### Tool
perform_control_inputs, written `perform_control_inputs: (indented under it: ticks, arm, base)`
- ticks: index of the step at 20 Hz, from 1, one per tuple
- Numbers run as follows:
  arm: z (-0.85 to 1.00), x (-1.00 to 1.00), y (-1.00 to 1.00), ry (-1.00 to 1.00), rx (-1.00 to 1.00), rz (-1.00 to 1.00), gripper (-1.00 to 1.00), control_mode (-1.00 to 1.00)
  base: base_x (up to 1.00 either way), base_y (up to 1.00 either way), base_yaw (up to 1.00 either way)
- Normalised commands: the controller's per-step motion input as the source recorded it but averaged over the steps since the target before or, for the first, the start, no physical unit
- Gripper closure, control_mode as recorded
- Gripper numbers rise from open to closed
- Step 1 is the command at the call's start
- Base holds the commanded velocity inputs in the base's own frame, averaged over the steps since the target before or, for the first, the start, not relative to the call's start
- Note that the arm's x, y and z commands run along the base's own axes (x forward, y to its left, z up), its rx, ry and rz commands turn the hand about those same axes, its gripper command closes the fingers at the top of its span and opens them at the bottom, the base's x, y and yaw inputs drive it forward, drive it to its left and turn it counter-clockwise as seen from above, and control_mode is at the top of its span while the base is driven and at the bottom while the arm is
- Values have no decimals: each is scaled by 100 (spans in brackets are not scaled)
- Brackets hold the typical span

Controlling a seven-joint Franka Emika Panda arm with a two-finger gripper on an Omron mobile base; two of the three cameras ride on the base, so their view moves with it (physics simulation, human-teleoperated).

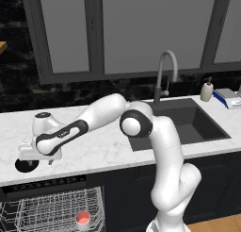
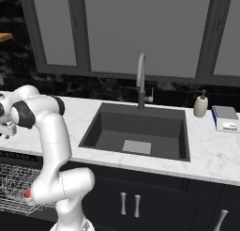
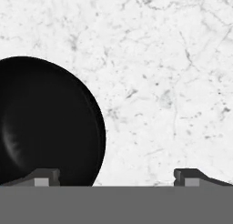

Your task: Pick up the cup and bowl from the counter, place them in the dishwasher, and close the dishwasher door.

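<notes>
The black bowl (image 1: 24,165) sits on the white marble counter (image 1: 103,151) near its front left edge. My gripper (image 1: 36,160) hangs just above the bowl, pointing down, and is open. In the hand view the bowl (image 3: 41,123) is at the left; one fingertip (image 3: 45,176) is over its inside, the other (image 3: 191,176) over bare counter (image 3: 159,82), so the rim lies inside my gripper (image 3: 118,177). The cup (image 1: 83,218), with its red-pink top up, stands in the white wire rack (image 1: 47,212) of the open dishwasher. The dishwasher door is out of view.
A dark strip with small light markings (image 1: 47,183) runs under the counter edge above the rack. To the right are the dark sink (image 1: 188,122), the grey faucet (image 1: 164,70), a cream soap dispenser (image 1: 206,90) and a blue-white box (image 1: 228,98). Dark cabinet fronts (image 2: 140,197) lie below.
</notes>
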Motion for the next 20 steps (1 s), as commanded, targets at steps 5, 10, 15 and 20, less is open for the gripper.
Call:
perform_control_inputs:
  ticks: [5, 10, 15, 20]
  arm:
    - [-24, 4, 0, 0, -1, -7, 100, -100]
    - [-4, 16, 0, 0, 0, -10, 100, -100]
    - [0, 15, 9, 0, 0, -8, 100, -100]
    - [15, -28, 2, 0, 0, -3, 100, -100]
  base:
    - [0, 0, 0]
    - [0, 0, 0]
    - [0, 0, 0]
    - [0, 0, 0]
